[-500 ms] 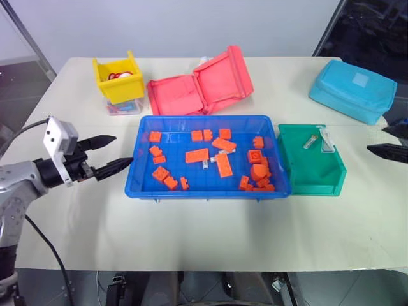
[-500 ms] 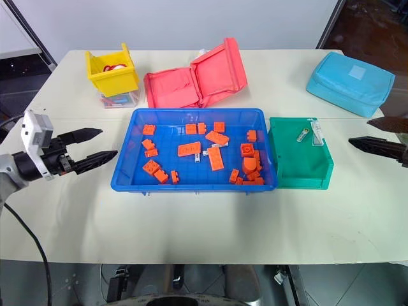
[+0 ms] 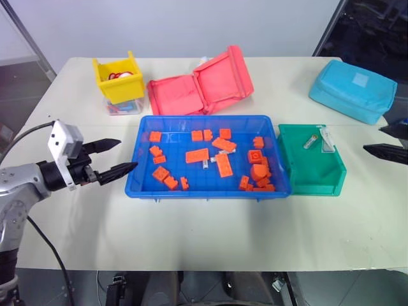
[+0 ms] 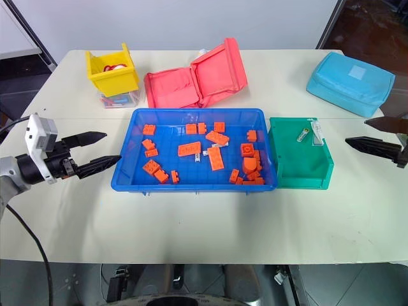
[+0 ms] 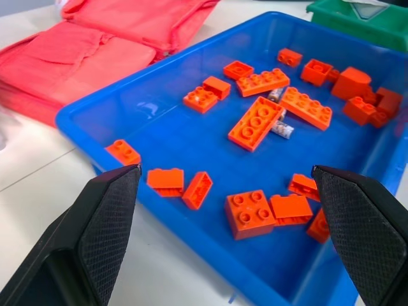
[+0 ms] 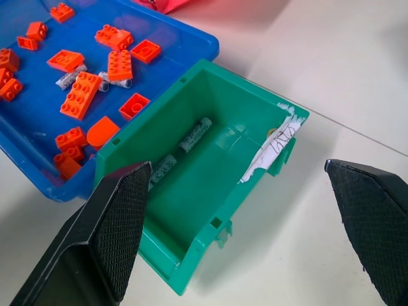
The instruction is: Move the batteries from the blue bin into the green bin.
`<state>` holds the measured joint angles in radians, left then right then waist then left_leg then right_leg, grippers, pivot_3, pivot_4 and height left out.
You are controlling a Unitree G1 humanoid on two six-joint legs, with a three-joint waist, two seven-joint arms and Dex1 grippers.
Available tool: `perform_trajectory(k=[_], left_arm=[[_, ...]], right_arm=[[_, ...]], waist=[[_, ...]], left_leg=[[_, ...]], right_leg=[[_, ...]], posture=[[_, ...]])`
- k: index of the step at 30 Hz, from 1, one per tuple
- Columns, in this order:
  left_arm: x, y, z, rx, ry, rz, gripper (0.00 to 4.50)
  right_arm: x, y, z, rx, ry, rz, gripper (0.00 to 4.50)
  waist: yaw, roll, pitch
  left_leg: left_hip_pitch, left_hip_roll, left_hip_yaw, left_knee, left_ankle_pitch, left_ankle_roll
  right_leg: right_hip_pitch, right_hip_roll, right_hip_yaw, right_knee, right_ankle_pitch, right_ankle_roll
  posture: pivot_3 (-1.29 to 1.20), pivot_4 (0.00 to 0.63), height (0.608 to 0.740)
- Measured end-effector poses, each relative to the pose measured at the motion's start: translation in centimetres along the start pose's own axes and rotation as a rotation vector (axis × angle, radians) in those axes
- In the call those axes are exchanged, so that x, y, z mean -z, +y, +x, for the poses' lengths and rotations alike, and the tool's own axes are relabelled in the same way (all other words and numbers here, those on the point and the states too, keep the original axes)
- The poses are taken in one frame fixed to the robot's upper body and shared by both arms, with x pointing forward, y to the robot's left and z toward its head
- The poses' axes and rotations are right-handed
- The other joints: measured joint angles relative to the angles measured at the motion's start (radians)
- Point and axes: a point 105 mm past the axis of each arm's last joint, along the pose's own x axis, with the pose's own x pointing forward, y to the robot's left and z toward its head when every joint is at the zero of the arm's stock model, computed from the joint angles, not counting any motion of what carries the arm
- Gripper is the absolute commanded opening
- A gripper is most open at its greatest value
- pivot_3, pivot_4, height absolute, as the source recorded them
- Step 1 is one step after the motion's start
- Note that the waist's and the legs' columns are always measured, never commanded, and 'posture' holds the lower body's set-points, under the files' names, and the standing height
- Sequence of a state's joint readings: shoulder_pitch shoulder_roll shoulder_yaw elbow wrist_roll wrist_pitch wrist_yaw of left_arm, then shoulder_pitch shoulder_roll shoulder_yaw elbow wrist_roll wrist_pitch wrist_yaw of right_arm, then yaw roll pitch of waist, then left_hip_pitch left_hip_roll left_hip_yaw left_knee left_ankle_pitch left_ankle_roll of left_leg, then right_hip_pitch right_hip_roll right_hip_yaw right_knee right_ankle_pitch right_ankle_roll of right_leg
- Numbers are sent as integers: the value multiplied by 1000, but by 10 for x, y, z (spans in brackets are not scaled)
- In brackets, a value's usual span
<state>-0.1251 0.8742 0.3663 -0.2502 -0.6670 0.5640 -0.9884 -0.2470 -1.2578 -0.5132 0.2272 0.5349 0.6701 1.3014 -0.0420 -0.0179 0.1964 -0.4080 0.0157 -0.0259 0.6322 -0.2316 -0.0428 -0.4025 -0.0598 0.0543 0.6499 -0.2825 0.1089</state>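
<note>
Smooth blue bin (image 3: 141, 183) of studded orange bricks (image 3: 197, 155) beside high-walled green bin (image 6: 191, 236) holding slim cylindrical batteries (image 6: 195, 134) on matte cream desk (image 3: 191, 229); left gripper (image 3: 115, 157) and right gripper (image 4: 370, 134) jaws spread, empty

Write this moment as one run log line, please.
left end effector: open, beside blue bin | right end effector: open, empty | batteries: two in green bin, some in blue bin

The right end effector (image 4: 390, 136) is cut off by the frame edge. Orange bricks (image 5: 257, 122) partly cover two batteries (image 5: 281, 129).
</note>
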Motion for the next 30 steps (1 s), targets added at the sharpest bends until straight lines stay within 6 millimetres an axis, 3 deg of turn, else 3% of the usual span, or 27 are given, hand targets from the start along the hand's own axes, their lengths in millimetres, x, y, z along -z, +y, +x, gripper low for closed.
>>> perform_trajectory(k=[18, 24, 30], left_arm=[[-3, -6, 9, 22, -15, 5, 4500], [-8, -3, 9, 3, -35, 5, 4500], [-17, 3, 5, -28, -54, 25, 4500]], right_arm=[[-8, 0, 13, 5, -27, -20, 4472], [-50, -3, 46, 51, -142, -149, 4472], [-91, 20, 104, -10, -256, -242, 4472]], waist=[[-2, 0, 0], [-3, 0, 0], [-2, 0, 0]], left_leg=[[0, 0, 0, 0, 0, 0], [1, 0, 0, 1, 0, 0], [-1, 0, 0, 1, 0, 0]], right_leg=[[0, 0, 0, 0, 0, 0], [-1, 0, 1, 2, 0, 0], [-2, 1, 1, 3, 0, 0]], posture=[[0, 150, 740], [0, 150, 740], [0, 150, 740]])
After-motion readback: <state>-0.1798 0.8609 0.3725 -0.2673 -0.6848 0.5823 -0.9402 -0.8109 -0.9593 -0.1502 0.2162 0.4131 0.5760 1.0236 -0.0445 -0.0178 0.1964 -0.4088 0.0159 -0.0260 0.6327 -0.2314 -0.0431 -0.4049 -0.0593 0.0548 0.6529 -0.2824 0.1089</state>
